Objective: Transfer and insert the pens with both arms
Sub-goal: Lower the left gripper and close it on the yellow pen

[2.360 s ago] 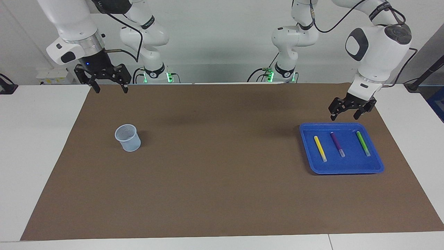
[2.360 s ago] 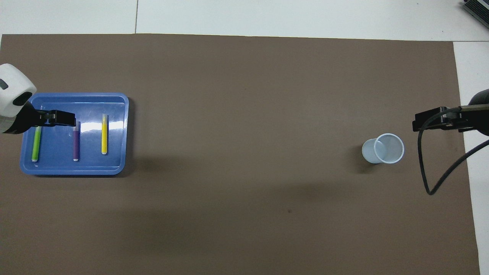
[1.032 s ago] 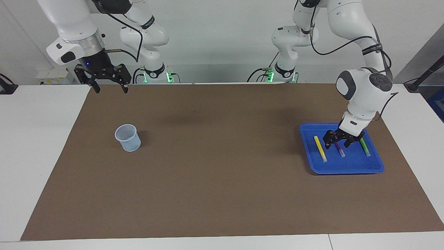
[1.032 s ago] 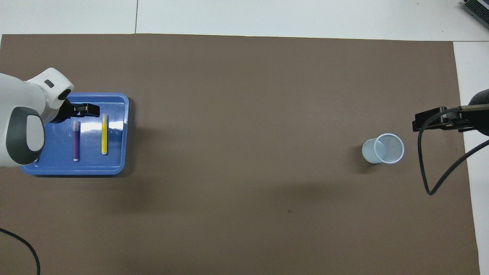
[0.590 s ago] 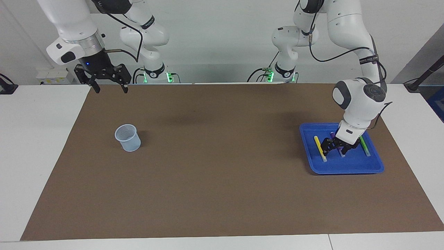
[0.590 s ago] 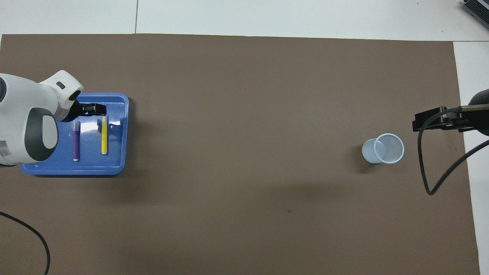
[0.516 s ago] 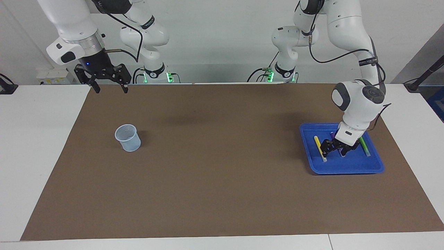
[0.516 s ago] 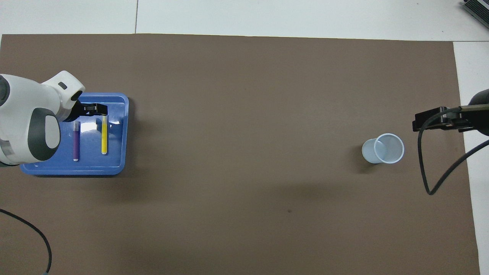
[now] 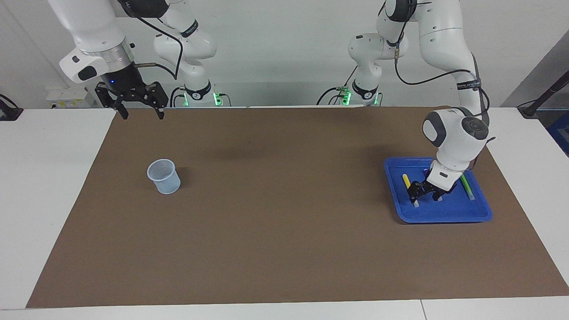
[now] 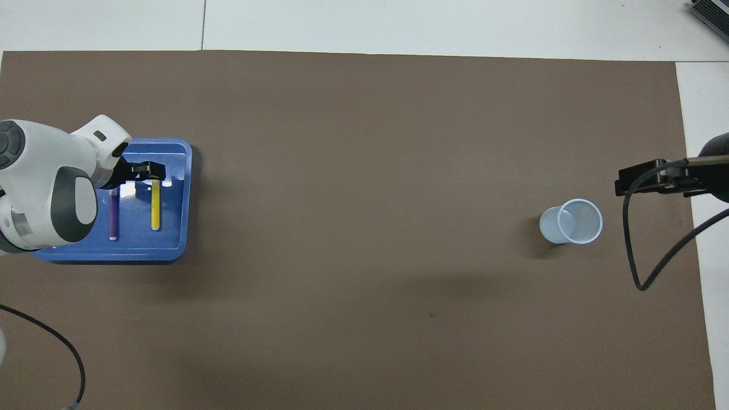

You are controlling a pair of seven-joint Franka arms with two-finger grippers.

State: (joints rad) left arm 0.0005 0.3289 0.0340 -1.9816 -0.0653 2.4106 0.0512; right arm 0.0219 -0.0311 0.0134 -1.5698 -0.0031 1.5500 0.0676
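My left gripper [image 9: 422, 190] has dropped lower into the tray [image 9: 444, 214] at right of frame, jaws spread over the yellow pen [image 9: 405, 179], purple pen [image 10: 113, 219] alongside. Right gripper [image 9: 141, 113] waits open, upper left, unmoved; cup [image 9: 164, 176] untouched.

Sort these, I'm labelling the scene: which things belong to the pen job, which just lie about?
Job: yellow pen, purple pen, green pen, blue tray, cup, left gripper in the tray, right gripper waiting.
Lying about: brown mat, black cable.
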